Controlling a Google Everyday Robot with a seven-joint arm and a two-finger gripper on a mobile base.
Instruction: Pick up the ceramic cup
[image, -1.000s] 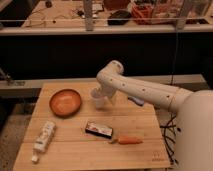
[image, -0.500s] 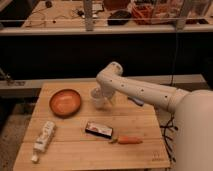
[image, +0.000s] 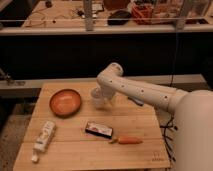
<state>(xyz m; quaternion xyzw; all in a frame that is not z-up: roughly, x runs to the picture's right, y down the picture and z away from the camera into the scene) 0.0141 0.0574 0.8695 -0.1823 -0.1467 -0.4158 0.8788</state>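
Near the frame's center, the ceramic cup (image: 96, 96) stands upright on the wooden tabletop (image: 75, 150), just right of the orange-brown bowl (image: 65, 102). The gripper (image: 102, 101) hangs at the cup, beneath the white arm's (image: 145, 93) elbow; whether it grips the cup I cannot tell. Lower down lie a white tube (image: 44, 136), a dark packet (image: 98, 129) and a carrot (image: 129, 140).

White rounded arm – small dark screw dots; tool (image: 101, 102) above table.
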